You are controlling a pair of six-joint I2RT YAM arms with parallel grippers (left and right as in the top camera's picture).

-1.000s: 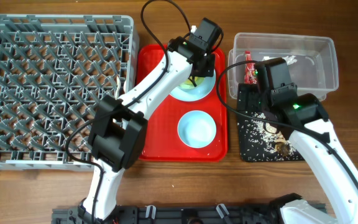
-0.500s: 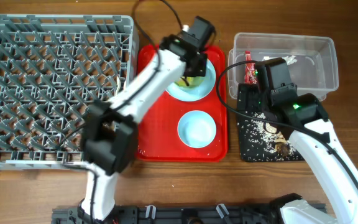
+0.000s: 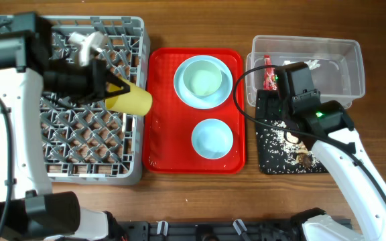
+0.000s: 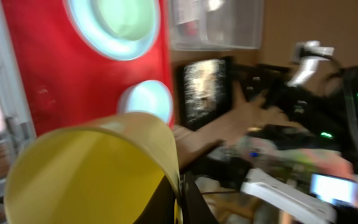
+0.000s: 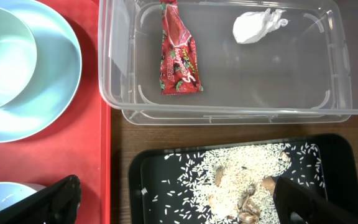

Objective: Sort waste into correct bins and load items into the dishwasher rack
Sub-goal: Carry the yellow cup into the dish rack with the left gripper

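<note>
Left wrist view: the yellow cup [image 4: 92,168] fills the bottom of the frame, right up against the lens, and the left gripper [image 4: 180,198] is clenched on its rim. From overhead, that cup lies on its side over the right edge of the grey dishwasher rack [image 3: 79,147] at the left. Past it, mid-frame, the red serving tray [image 3: 163,134] carries the pale blue bowl [image 3: 212,138] low and the pale blue plate [image 3: 203,82] above it.

On the right wrist view, the right gripper [image 5: 176,202] is spread wide with nothing in it, above the black tray [image 5: 334,168] and its rice-like scraps [image 5: 229,186]. Farther up the frame, the clear tub [image 5: 229,114] holds the red wrapper [image 5: 179,56] and the white tissue [image 5: 257,26]. Everything sits on a wooden surface [image 3: 179,201].
</note>
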